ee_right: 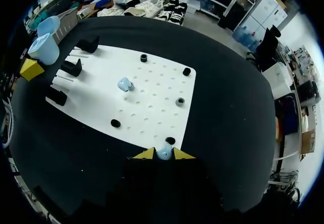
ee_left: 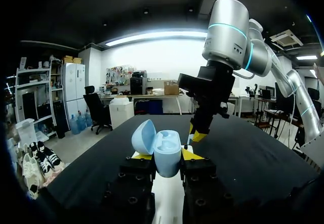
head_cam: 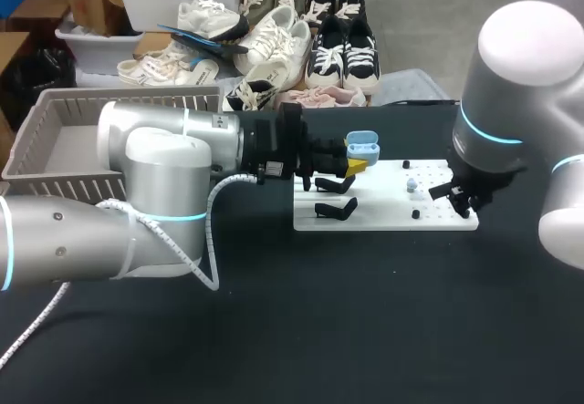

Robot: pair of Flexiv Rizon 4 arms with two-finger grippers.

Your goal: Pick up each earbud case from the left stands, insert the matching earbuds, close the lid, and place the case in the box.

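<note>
OK, L jaws grip open blue earbud case (ee_left: 166, 155) by white board (head_cam: 438, 217) on bench (head_cam: 365, 313); R jaws pinch pale-blue earbud (ee_right: 164, 153) at board's edge.

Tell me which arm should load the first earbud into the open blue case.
Right. The right gripper is shut on a blue earbud; the left gripper is shut on the open case and can only hold it steady.

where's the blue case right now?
Head view, near the middle: the blue case is held lid-open in the left gripper, over the white board's left end, by the black stands.
</note>
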